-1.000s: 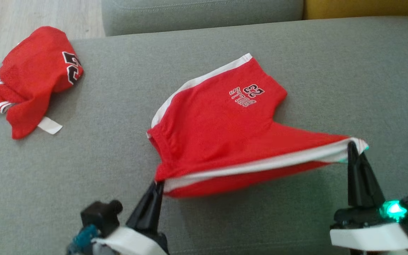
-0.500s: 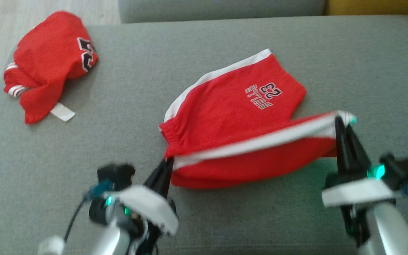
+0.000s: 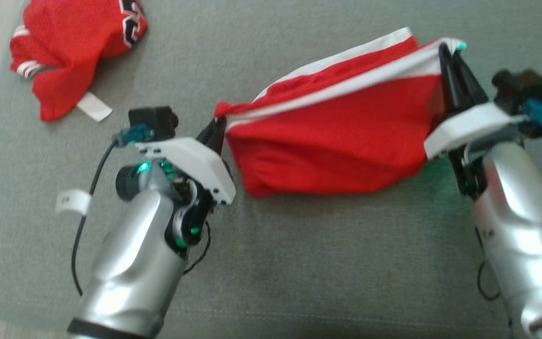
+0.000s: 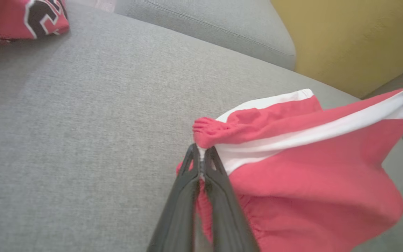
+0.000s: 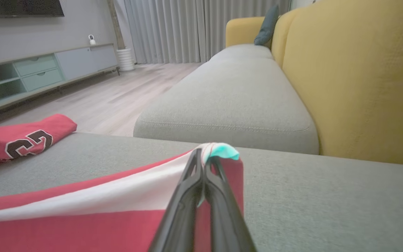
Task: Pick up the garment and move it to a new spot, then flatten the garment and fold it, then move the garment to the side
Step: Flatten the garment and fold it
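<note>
The garment [image 3: 337, 136] is a pair of red shorts with a white side stripe, stretched between both grippers above the grey cushion [image 3: 299, 263]. My left gripper [image 3: 217, 126] is shut on its gathered waistband corner [image 4: 205, 134]. My right gripper [image 3: 446, 52] is shut on the opposite corner at the white stripe [image 5: 219, 152]. The near half hangs down as a red panel [image 4: 310, 182], and the far leg with its white edge [image 3: 379, 42] trails behind. The printed logo is hidden.
A second red garment [image 3: 73, 47] with a black number and a white tag lies crumpled at the cushion's far left corner, also as a red bundle [image 5: 23, 138]. A yellow sofa back [image 5: 355, 77] rises to the right; wooden floor [image 5: 117, 94] lies beyond the cushion.
Both grippers have lowered the shorts' near edge and carried it away from me, folding it over the far half so the logo is covered. The head camera has tilted down.
</note>
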Tool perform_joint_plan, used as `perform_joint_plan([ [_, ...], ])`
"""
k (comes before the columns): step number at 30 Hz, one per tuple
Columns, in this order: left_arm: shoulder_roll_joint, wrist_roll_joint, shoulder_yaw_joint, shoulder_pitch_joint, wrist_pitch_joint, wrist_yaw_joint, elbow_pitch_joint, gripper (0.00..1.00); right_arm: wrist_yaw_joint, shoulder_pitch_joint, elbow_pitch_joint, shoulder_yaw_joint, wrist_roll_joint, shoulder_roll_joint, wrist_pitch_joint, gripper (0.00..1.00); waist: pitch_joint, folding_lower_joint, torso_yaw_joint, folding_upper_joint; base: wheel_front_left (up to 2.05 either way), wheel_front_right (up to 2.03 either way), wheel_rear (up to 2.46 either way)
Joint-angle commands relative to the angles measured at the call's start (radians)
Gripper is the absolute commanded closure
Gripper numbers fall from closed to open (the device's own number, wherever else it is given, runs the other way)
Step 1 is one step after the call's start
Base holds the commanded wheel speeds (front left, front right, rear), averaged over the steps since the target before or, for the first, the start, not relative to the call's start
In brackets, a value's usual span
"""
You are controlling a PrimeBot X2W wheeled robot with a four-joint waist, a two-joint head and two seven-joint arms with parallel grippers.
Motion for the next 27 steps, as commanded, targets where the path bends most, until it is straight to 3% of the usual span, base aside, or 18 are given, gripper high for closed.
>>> perform_joint_plan([
  [1, 0.006, -0.017, 0.011, -0.067, -0.022, 0.001, 0.005, 1.00, 0.007, -0.072, 0.041, 0.026, -0.004, -0.002, -0.010, 1.00, 0.039, -0.0001, 0.031, 0.0000, 0.00, 0.00, 0.00],
  [7, 0.004, -0.086, -0.072, -0.152, -0.082, 0.016, 0.071, 1.00, 0.007, -0.215, 0.248, 0.032, -0.030, -0.005, -0.020, 1.00, 0.073, -0.0001, 0.063, 0.0000, 0.00, 0.00, 0.00],
  [8, 0.004, -0.097, -0.090, -0.162, -0.098, 0.018, 0.074, 0.83, 0.007, -0.234, 0.278, 0.030, -0.034, -0.005, -0.021, 1.00, 0.077, -0.0001, 0.067, 0.0000, 0.00, 0.00, 0.00],
  [10, 0.003, -0.124, -0.122, -0.175, -0.127, 0.019, 0.076, 0.02, 0.007, -0.269, 0.322, 0.024, -0.042, -0.006, -0.025, 1.00, 0.081, -0.0001, 0.075, 0.0000, 0.00, 0.00, 0.00],
  [11, 0.003, -0.124, -0.122, -0.175, -0.127, 0.019, 0.076, 0.02, 0.007, -0.269, 0.322, 0.024, -0.042, -0.006, -0.025, 1.00, 0.081, -0.0001, 0.075, 0.0000, 0.00, 0.00, 0.00],
  [12, 0.003, -0.137, -0.134, -0.178, -0.143, 0.019, 0.075, 0.00, 0.007, -0.283, 0.340, 0.021, -0.045, -0.006, -0.028, 0.81, 0.083, -0.0001, 0.079, 0.0000, 0.00, 0.00, 0.00],
  [13, 0.003, -0.145, -0.144, -0.182, -0.166, 0.019, 0.071, 0.00, 0.007, -0.296, 0.356, 0.017, -0.048, -0.006, -0.029, 0.58, 0.084, -0.0001, 0.082, 0.0000, 0.00, 0.00, 0.00],
  [14, 0.003, -0.149, -0.152, -0.184, -0.192, 0.018, 0.067, 0.00, 0.007, -0.307, 0.370, 0.016, -0.052, -0.006, -0.031, 0.11, 0.084, -0.0001, 0.086, 0.0000, 0.00, 0.00, 0.00],
  [15, 0.003, -0.151, -0.159, -0.184, -0.216, 0.016, 0.065, 0.00, 0.007, -0.316, 0.384, 0.017, -0.055, -0.006, -0.032, 0.00, 0.084, -0.0001, 0.089, 0.0000, 0.00, 0.00, 0.00],
  [20, 0.006, -0.143, -0.166, -0.146, -0.325, 0.001, 0.047, 0.00, 0.007, -0.356, 0.431, 0.022, -0.065, -0.021, -0.036, 0.00, 0.082, -0.0001, 0.098, 0.0000, 0.00, 0.00, 0.00],
  [27, 0.060, -0.087, -0.134, -0.040, -0.392, 0.007, -0.049, 0.00, 0.007, -0.362, 0.464, 0.048, -0.057, -0.065, -0.037, 0.00, 0.055, -0.0001, 0.096, 0.0000, 0.00, 0.00, 0.00],
])
